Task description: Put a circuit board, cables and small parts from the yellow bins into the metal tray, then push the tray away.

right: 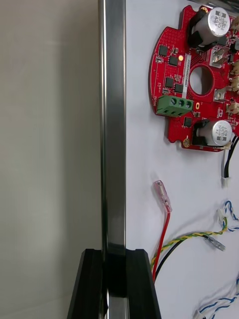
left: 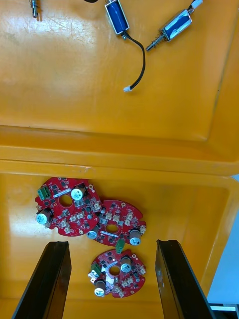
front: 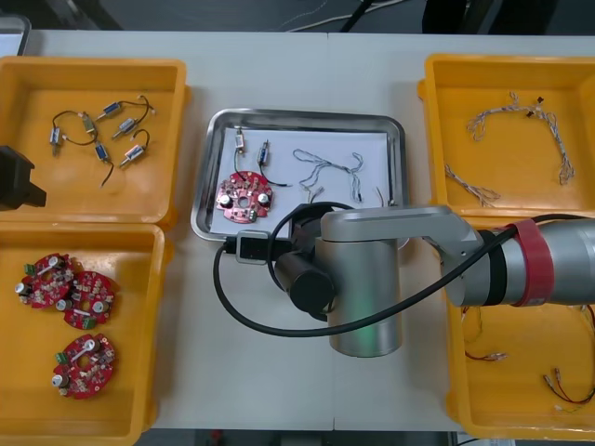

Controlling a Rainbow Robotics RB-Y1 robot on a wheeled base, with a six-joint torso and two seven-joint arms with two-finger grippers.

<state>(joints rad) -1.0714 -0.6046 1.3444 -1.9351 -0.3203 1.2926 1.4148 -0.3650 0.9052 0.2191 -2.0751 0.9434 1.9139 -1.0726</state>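
Front view, metal tray point(front: 302, 115) partly under the right arm point(front: 521, 265), right wrist, right gripper point(right: 113, 251) clamped on its rim, circuit board point(right: 191, 79) and cables point(right: 165, 224) beyond the fingers, left wrist, left gripper point(left: 112, 245) spread apart over three circuit boards point(left: 117, 227)

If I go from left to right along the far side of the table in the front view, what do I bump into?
Left yellow bin holding small metal parts → metal tray → right yellow bin holding blue and white cables.
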